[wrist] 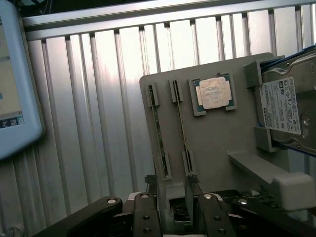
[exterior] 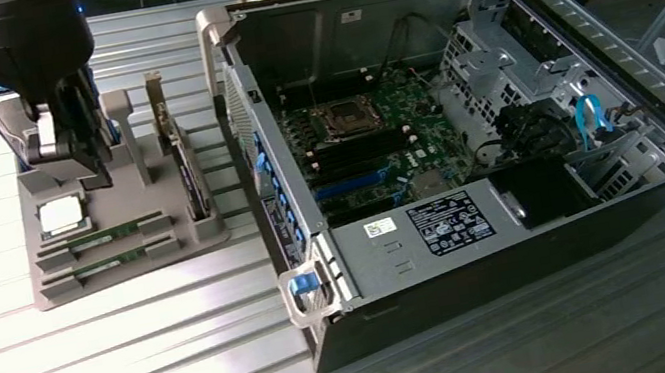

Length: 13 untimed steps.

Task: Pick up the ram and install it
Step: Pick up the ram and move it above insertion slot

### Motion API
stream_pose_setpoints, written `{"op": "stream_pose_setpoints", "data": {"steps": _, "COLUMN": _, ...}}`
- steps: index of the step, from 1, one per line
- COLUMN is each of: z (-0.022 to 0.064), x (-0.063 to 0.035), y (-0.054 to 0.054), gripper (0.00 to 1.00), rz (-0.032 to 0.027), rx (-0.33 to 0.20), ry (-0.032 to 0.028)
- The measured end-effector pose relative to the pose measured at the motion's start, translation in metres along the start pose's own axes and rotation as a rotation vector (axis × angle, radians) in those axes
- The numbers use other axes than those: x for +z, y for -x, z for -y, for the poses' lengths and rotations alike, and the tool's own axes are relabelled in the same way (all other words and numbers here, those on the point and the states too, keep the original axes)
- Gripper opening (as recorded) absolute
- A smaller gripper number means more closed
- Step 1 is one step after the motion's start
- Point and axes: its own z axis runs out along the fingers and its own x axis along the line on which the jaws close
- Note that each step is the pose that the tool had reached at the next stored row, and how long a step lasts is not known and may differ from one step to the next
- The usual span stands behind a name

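Note:
Two thin green ram sticks lie side by side in slots of a grey holder [exterior: 65, 282], one ram stick [exterior: 114, 235] behind the other [exterior: 122, 261]. In the wrist view the same two sticks [wrist: 159, 129] [wrist: 182, 126] run edge-on along the holder [wrist: 212, 143]. My gripper [exterior: 78, 163] hangs above the holder's back part, clear of the sticks. Its black fingers [wrist: 148, 200] stand apart in the wrist view, and the gripper [wrist: 170, 195] is open with nothing held between them.
A square silver processor [exterior: 64, 213] [wrist: 213, 93] and a labelled hard drive [wrist: 285, 103] share the holder. The open computer case [exterior: 576, 24] with its motherboard [exterior: 365, 140] stands at the exterior view's right. A light blue screen frame [wrist: 24, 84] lies beside the holder on the slatted metal table [exterior: 130, 352].

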Motion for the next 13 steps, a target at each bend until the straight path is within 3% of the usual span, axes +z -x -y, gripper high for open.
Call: {"op": "stream_pose_setpoints", "data": {"steps": 13, "z": -0.0002, "x": 0.004, "y": 0.0001, "gripper": 0.36, "rz": 0.0, "rx": 0.0, "ry": 0.0}}
